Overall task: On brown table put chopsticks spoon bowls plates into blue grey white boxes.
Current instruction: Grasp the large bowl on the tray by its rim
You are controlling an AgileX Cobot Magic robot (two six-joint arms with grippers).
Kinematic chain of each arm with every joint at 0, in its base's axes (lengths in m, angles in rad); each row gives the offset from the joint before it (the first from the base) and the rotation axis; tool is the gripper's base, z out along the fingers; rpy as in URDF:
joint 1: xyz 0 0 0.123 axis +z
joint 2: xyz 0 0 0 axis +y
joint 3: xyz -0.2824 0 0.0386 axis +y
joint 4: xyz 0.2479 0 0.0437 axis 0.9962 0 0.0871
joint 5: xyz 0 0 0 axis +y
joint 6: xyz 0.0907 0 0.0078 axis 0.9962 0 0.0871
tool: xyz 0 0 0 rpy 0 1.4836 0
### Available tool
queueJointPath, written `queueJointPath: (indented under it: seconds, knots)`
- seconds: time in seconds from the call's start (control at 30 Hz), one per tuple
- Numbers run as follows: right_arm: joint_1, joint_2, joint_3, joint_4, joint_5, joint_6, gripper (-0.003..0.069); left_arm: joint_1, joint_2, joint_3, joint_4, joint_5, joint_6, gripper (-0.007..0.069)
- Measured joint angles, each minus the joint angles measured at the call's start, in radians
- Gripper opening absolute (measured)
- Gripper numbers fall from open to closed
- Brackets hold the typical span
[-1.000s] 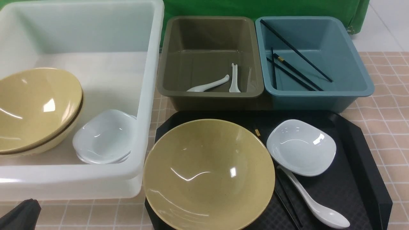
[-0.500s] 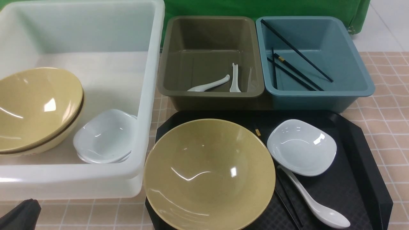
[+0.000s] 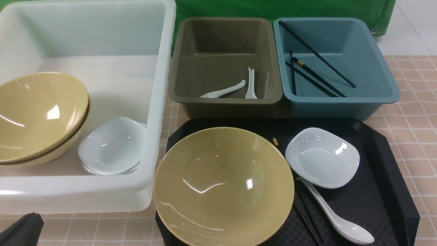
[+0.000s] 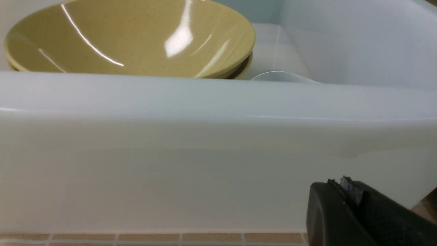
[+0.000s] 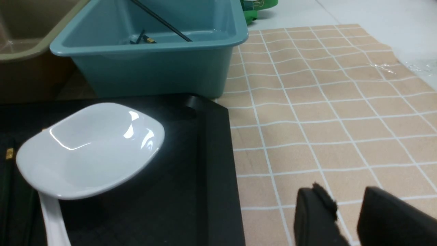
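On the black tray sit a tan bowl, a white plate, a white spoon and black chopsticks partly hidden under the bowl. The white box holds stacked tan bowls and white plates. The grey box holds two spoons. Chopsticks lie in the blue box. My left gripper is shut and empty, low against the white box's front wall. My right gripper stands open and empty over the brown table, beside the tray's edge.
A green cloth hangs behind the boxes. The three boxes stand side by side along the back, close against the tray. Bare brown table shows to the right of the tray and in front of the white box.
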Motion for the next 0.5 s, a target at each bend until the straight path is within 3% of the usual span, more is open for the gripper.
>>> queueJointPath:
  seconds: [0.23, 0.5]
  knots:
    - [0.0, 0.0, 0.003, 0.0, -0.07, 0.0, 0.0238, 0.0, 0.0, 0.0, 0.001, -0.048, 0.0, -0.0011]
    - [0.0, 0.0, 0.004, 0.0, -0.602, 0.004, 0.0238, 0.0, 0.0, 0.0, 0.001, -0.502, 0.0, -0.0011]
